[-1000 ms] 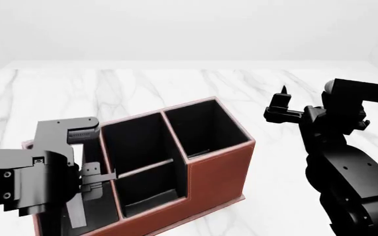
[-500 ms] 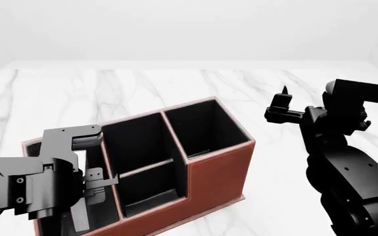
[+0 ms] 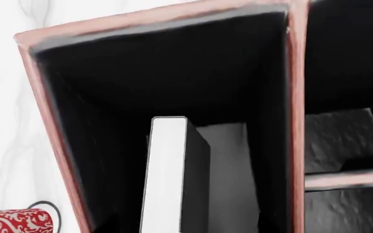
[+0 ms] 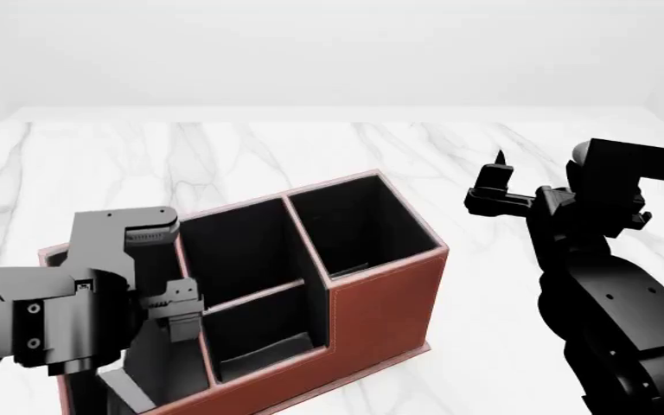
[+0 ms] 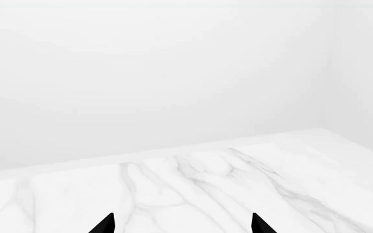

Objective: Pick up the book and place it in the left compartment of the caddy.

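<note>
Book (image 3: 167, 179) stands on edge inside left compartment (image 3: 235, 160) of caddy (image 4: 384, 298). Left gripper (image 4: 165, 333) state unclear. Right gripper (image 5: 181, 224) spread, above table (image 5: 193, 189).

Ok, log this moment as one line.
book: upright in left compartment of caddy | left tool: over that slot, grip unclear | right tool: open, idle above table | mug: outside caddy
</note>
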{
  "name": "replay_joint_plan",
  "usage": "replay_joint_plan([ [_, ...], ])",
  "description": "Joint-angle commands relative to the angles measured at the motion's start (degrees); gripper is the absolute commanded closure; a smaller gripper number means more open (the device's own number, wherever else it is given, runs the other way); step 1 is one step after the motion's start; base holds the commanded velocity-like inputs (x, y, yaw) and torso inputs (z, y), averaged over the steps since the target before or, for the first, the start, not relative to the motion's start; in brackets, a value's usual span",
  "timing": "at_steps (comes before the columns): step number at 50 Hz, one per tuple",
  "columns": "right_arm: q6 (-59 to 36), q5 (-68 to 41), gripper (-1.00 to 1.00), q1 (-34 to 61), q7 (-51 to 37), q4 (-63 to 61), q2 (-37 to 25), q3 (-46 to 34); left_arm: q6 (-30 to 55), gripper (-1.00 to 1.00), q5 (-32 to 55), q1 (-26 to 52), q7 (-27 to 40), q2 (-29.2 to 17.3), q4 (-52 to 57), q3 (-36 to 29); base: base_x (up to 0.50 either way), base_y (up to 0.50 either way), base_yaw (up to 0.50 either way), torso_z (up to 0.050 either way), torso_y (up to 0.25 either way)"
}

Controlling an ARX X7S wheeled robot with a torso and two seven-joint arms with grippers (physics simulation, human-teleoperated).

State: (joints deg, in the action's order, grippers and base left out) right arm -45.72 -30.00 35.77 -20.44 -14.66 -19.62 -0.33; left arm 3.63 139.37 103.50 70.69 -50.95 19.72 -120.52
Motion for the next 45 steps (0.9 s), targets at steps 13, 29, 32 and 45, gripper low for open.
replay_joint_plan([
  [13,-0.1,-0.4,-1.0,0.2,-0.4,-0.1,-0.1,-0.3,3.0,-1.0,2.0,9.5,3.8,-2.9,6.8,4.6,0.0,0.0,0.0,0.0,0.0],
  [29,-0.9,-1.2,-1.0,0.4,-0.9,-1.5,-0.3,-0.3,6.7,-1.0,11.7,26.8,10.0,-6.9,13.7,16.4,0.0,0.0,0.0,0.0,0.0],
  [32,-1.1,-1.4,-1.0,0.5,-1.1,-1.8,-0.3,-0.3,6.1,-1.0,10.6,25.6,9.4,-6.7,13.9,16.4,0.0,0.0,0.0,0.0,0.0],
  [45,3.8,5.4,-1.0,-1.8,-5.1,-15.9,-0.4,-7.5,-13.3,-1.0,-38.3,5.0,3.2,-1.9,16.6,13.2,0.0,0.0,0.0,0.0,0.0],
])
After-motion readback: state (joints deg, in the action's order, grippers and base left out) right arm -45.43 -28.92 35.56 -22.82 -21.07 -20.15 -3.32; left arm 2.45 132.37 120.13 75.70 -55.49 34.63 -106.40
